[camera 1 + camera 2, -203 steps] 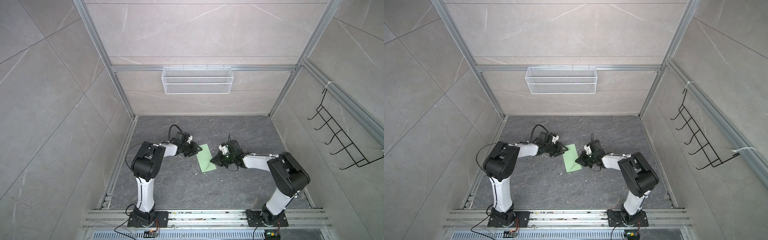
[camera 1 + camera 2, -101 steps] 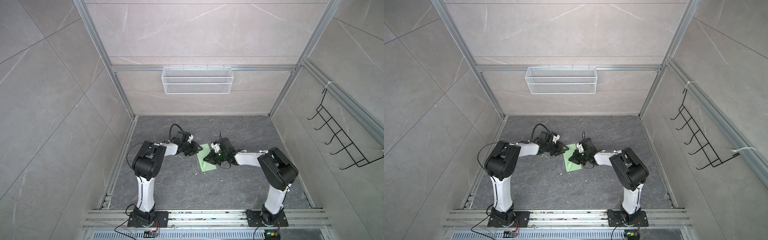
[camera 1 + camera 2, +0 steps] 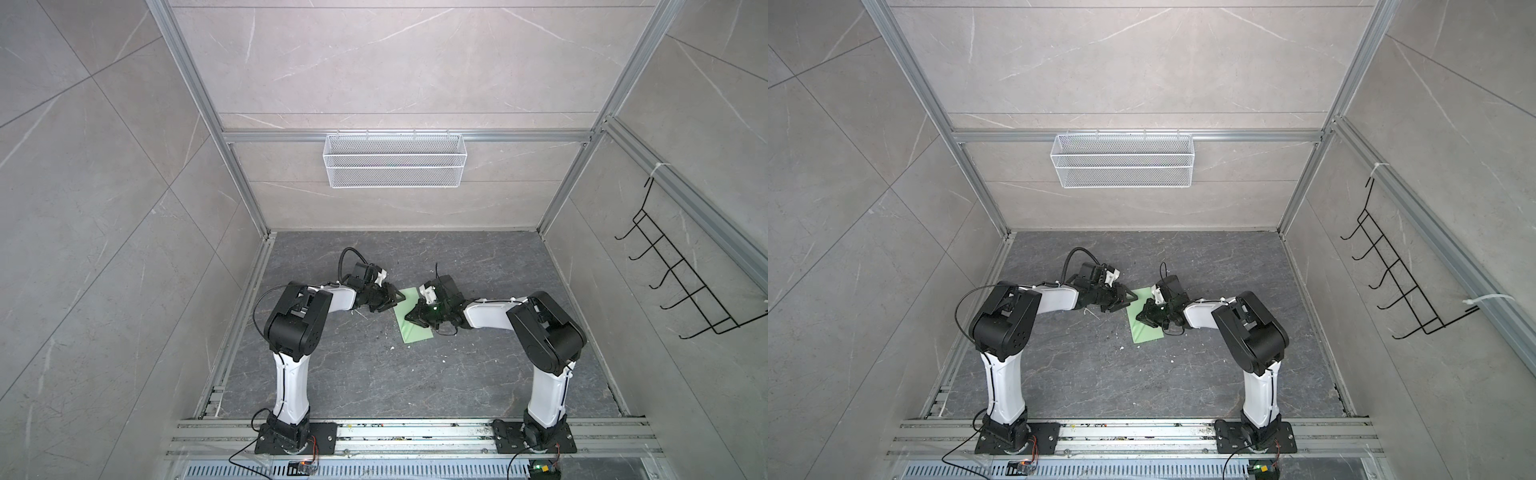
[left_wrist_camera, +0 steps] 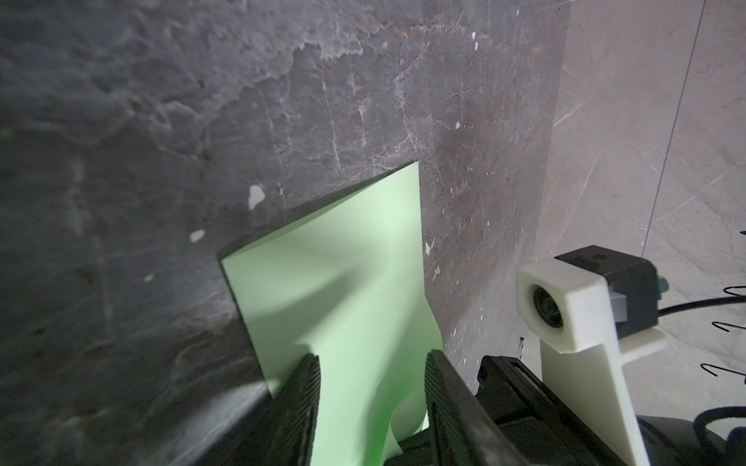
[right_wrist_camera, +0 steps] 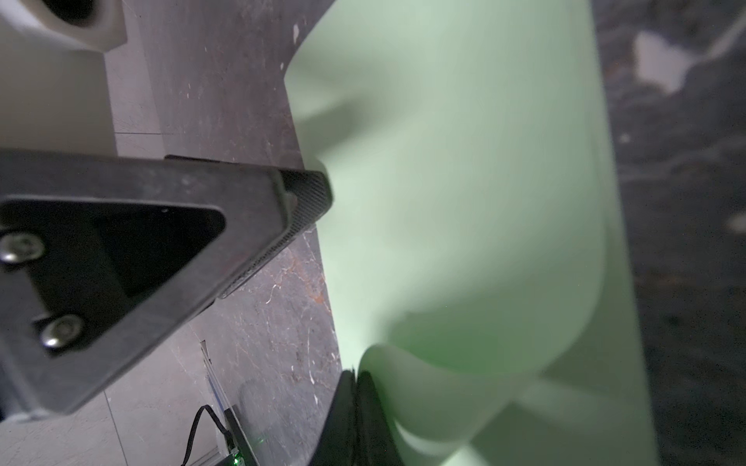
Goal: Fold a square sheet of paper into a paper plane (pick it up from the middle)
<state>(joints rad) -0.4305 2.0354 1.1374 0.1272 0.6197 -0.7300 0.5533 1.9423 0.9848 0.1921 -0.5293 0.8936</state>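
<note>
Square sheet of paper (image 3: 412,331) (image 3: 1144,333) (image 4: 347,290) (image 5: 464,201): pale green, lying on the dark stone-patterned bench (image 3: 353,374) between the two arms, at the centre of both top views.
Hidden from above: the right gripper (image 3: 409,319) (image 3: 1140,318) covers the sheet's middle and the left gripper (image 3: 394,303) (image 3: 1127,302) overlaps its upper left corner. Only the lower end and a sliver at the upper end show.
Long axis: in both top views it reads as a narrow rectangle running from the upper to the lower part of the frame, lower end leaning slightly right.
Surface: buckled, not flat. The right wrist view shows the upper layer bulging, with a flatter layer under it along the right of the frame.
Left gripper (image 4: 372,355): spread, the sheet showing in the gap at the lower centre of its wrist view. One finger (image 5: 302,201) touches the sheet's edge at mid-left of the right wrist view.
Right gripper (image 5: 357,373): pressed together at the lower centre of its wrist view, pinching a raised curl of the sheet's edge.
Hard to make out: the pinch point is cut off at the frame's lower edge, and the nearby paper is blurred.
Bench litter: small white flecks (image 4: 256,196) left of the sheet in the left wrist view.
</note>
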